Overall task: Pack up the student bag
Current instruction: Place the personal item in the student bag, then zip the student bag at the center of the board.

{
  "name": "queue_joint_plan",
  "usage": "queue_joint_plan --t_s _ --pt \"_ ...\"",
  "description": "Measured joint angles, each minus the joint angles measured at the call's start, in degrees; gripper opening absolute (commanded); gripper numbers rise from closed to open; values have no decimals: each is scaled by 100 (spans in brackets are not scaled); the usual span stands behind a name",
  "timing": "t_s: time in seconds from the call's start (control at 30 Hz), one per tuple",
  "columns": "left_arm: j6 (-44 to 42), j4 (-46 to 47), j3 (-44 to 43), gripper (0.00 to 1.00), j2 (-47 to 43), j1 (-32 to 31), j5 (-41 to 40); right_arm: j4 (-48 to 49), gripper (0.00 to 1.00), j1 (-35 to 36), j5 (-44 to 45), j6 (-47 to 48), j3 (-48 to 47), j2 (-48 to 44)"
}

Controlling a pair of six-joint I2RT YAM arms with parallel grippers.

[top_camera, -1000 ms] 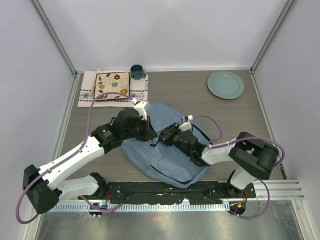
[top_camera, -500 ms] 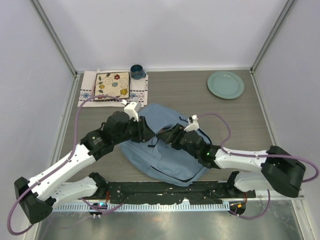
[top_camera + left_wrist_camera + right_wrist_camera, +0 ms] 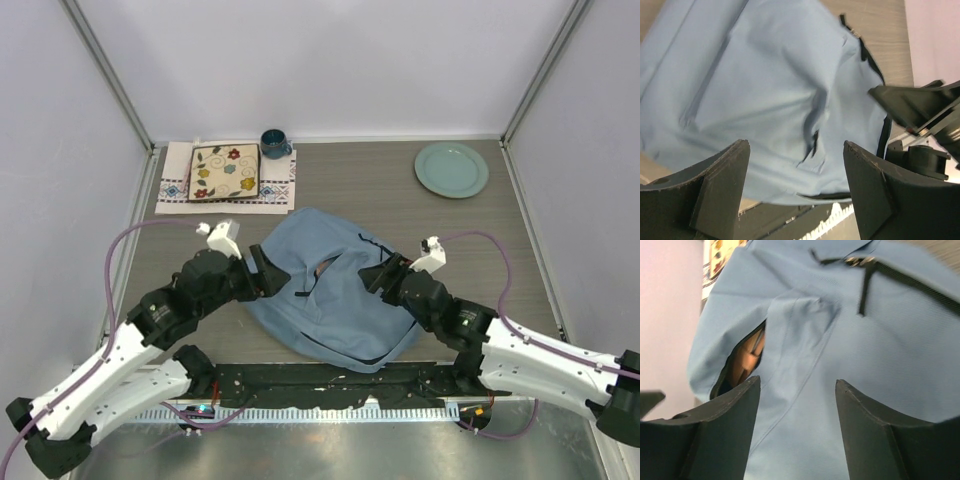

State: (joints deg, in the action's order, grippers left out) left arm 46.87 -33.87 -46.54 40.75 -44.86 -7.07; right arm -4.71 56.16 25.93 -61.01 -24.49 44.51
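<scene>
Dusty-blue student bag (image 3: 335, 305) lying between two claws
Left gripper (image 3: 272, 272) at its 9 o'clock, right gripper (image 3: 378, 274) at 3 o'clock, both spread apart and empty; zipper opening (image 3: 742, 360) gapes.

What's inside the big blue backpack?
Through a gap in the student bag, something orange-brown peeks out, but too little shows to name it. The blue fabric covers everything else inside.
</scene>
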Motion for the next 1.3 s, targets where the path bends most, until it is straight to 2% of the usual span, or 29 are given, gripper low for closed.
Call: queue_joint_plan --t_s 0.07,0.23,0.37,0.47,0.57,0.63,0.67,0.73,0.77,0.83,0.87,0.9,0.93,0.97,1.03,1.07,1.13,1.2,1.27,1.3 --pt "378 -96 435 79 -345 0 9 -522 80 -2 354 94 -175 -133" --pt "1309 -162 1609 79 -1189 0 190 -1550 84 -127 1062 304 -632 -72" --pt "1840 -157 2020 79 -1585 0 291 -1956 89 -437 1222 612 -817 59" --pt "2046 -83 2109 79 -1661 0 332 -2131 91 -1032 1119 1036 -977 295" --pt "2153 140 2181 80 -1506 0 398 -2127 91 -2039 619 1508 -1082 669" --pt "2181 358 2225 80 -1287 0 439 -2109 87 -2623 160 1792 -1084 960" --pt "2186 455 2253 80 -1198 0 455 -2090 79 -2798 -24 1908 -1071 1091" --pt "2201 688 2326 79 -999 0 459 -2022 71 -2951 -474 2061 -977 1235" --pt "2201 772 2354 78 -951 0 459 -1917 60 -2966 -699 2070 -870 1241" --pt "2199 979 2426 67 -850 0 450 -1622 45 -2966 -1250 2046 -542 1113" --pt "2212 1056 2455 63 -809 0 428 -1451 30 -2966 -1504 2006 -321 992" --pt "2201 1110 2474 56 -774 0 404 -1261 24 -2966 -1720 1937 -68 817" --pt "2170 1165 2485 53 -710 0 356 -1117 19 -2983 -1943 1790 205 592" --pt "2173 1204 2485 46 -669 0 315 -1032 9 -2992 -2076 1714 396 422" --pt "2100 1285 2481 39 -551 0 195 -894 4 -2959 -2323 1421 815 -46" --pt "2035 1281 2457 33 -490 2 103 -883 3 -2920 -2380 1255 997 -310" --pt "1915 1235 2334 26 -382 4 -46 -931 1 -2776 -2409 949 1305 -852" --pt "1690 1121 2081 14 -160 33 -236 -1082 1 -2557 -2387 654 1502 -1399" --pt "1495 1027 1834 1 24 81 -385 -1314 17 -2271 -2317 411 1589 -1805" --pt "1388 988 1711 0 116 131 -433 -1423 26 -2120 -2269 317 1591 -1943"
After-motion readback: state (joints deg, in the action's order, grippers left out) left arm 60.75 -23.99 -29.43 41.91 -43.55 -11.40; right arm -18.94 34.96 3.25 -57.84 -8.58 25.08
